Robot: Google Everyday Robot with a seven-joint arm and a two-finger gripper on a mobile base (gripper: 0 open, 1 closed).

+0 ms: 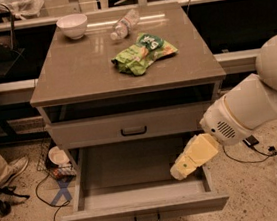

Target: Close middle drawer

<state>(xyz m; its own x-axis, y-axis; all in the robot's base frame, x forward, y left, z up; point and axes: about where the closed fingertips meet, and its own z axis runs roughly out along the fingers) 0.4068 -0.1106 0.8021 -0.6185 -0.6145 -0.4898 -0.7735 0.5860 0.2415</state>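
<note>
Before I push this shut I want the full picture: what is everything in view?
cabinet: 1, grey-beige, centre
bowl: 1, white, cabinet top, back left
bottle: 1, clear, lying at back of top
bag: 1, green, top, right of centre
top drawer: 1, grey-beige, under the top
middle drawer: 1, grey inside, pulled out
tape cross: 1, blue, floor at left
cables: several, dark, floor on both sides
shoe: 1, far left on floor
arm: 1, white, right
claw: 1, pale yellow, over open drawer's right side

The tool (182, 169) hangs over the right side of the open middle drawer (121, 177).
</note>
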